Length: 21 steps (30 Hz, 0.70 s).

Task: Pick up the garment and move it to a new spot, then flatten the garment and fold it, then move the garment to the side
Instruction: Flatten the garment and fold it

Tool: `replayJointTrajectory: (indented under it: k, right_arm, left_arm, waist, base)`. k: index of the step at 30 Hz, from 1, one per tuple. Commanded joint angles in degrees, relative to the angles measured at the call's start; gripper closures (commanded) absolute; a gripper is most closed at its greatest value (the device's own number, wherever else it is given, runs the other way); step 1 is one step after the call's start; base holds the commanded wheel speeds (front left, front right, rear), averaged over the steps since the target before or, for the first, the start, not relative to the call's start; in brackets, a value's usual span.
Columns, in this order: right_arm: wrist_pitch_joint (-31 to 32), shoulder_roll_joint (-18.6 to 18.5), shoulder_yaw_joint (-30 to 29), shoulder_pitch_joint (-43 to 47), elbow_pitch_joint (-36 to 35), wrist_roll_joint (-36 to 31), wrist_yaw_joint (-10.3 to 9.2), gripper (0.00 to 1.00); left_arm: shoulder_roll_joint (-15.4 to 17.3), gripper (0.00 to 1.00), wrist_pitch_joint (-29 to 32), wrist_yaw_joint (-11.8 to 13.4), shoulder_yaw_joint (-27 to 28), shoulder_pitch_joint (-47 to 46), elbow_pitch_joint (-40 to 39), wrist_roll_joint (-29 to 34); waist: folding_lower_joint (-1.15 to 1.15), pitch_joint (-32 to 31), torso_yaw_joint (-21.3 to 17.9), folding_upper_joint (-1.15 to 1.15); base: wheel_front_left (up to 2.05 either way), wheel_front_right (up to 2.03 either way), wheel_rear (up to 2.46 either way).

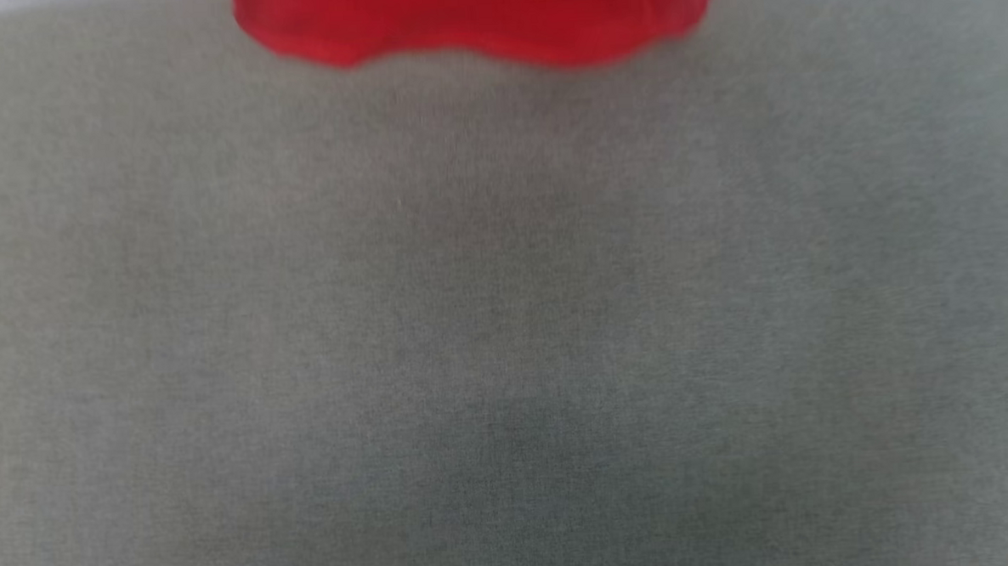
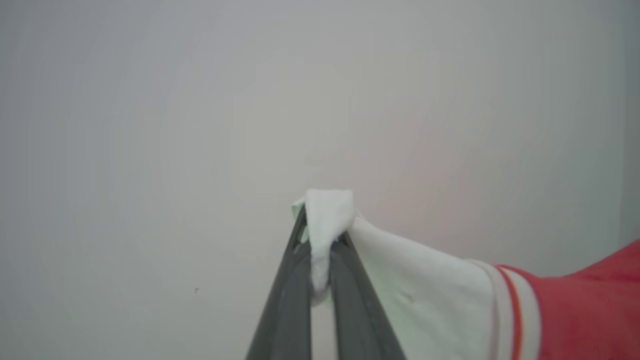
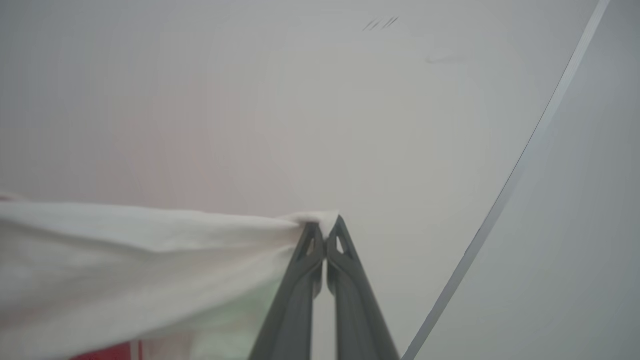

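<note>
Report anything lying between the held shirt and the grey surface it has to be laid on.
Nothing visible does. The left tool and right tool are each shut on a white sleeve of the garment; in the head view its red hem hangs over the grey surface, which shows no object.

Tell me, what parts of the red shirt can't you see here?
Head view: the shirt is blurred and cut off by the top edge; no print shows.
Left wrist view: past the sleeve pinched in the left tool, the red body runs off the right edge.
Right wrist view: the shirt held by the right tool runs off the left edge.
</note>
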Motion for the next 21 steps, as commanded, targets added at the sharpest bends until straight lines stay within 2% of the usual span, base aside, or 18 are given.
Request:
replayJointTrajectory:
  k: [1, 3, 8, 12, 15, 21]
  right_arm:
    - [-1.96, 0.77, -1.38, -1.81, 1.4, -2.83, -0.08, 1.0]
    - [-2.9, 1.37, -2.62, -2.17, 2.75, -5.47, -0.08, 1.0]
    - [-3.63, 2.63, -3.33, 1.33, 5.1, -7.25, -0.08, 1.0]
    - [-3.67, 3.16, -1.1, 7.61, 6.25, -5.05, -0.09, 1.0]
    - [-3.41, 3.3, 1.92, 12.95, 6.84, -0.77, -0.08, 1.0]
    - [-0.41, 0.95, 7.62, 22.39, 4.66, 7.6, -0.08, 1.0]
  left_arm:
    - [-0.6, 1.0, -4.09, 0.28, 0.31, -1.62, 1.69, 0.74]
    - [-1.87, 1.0, -7.54, -0.31, 0.79, -1.73, 3.79, -0.06]
    - [-3.54, 1.0, -9.7, -1.99, -0.72, 1.7, 9.69, -0.89]
    - [-4.99, 1.0, -6.81, -2.97, -2.46, 6.61, 13.68, -2.34]
    - [-5.67, 1.0, -2.88, -3.37, -3.62, 12.0, 15.58, -4.68]
    - [-4.99, 1.0, 4.35, -3.52, -6.18, 21.64, 13.57, -8.78]
  waist:
    - [0.0, 4.35, 0.72, 0.0]
    - [0.0, 5.21, 1.07, 0.0]
    - [0.0, 5.25, 1.83, 0.0]
    - [0.0, 3.3, 2.29, 0.0]
    - [0.0, 0.9, 2.38, 0.0]
    - [0.0, -3.28, 2.24, 0.0]
  base:
    - [0.0, 0.0, 0.0]
    - [0.0, 0.0, 0.0]
    - [0.0, 0.0, 0.0]
    - [0.0, 0.0, 0.0]
    - [0.0, 0.0, 0.0]
    - [0.0, 0.0, 0.0]
